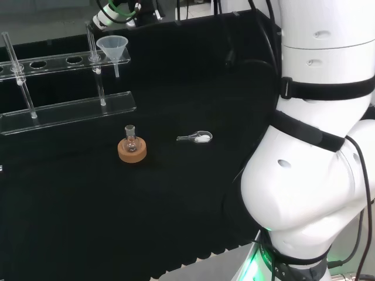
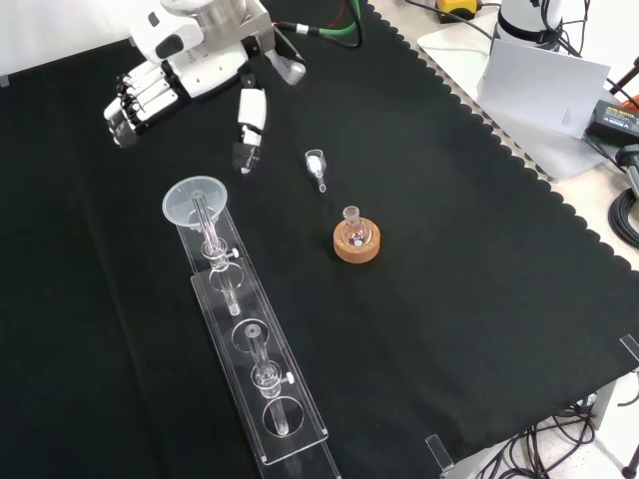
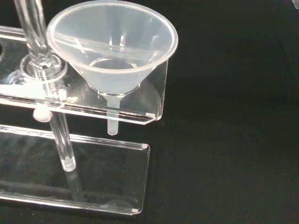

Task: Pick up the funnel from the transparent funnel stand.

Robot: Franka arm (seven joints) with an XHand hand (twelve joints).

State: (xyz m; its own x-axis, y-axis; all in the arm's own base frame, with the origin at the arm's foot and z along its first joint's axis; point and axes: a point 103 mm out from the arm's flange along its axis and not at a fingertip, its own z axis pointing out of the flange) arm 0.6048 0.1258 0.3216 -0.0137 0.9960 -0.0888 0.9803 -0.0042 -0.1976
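Funnel waits in the stand, hand open beyond it

The clear funnel stand (image 2: 255, 389) carries the funnel (image 2: 197, 200) in its end hole; the hand (image 2: 175, 85), fingers relaxed, hangs apart. The funnel looks light, thin, slippery plastic: best pinched at the cone's rim and lifted straight up.

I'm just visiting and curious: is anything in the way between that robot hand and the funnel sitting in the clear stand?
Nothing visible. In the front view the hand hovers open above the funnel, with bare black cloth between them. The small scoop lies off to the right.
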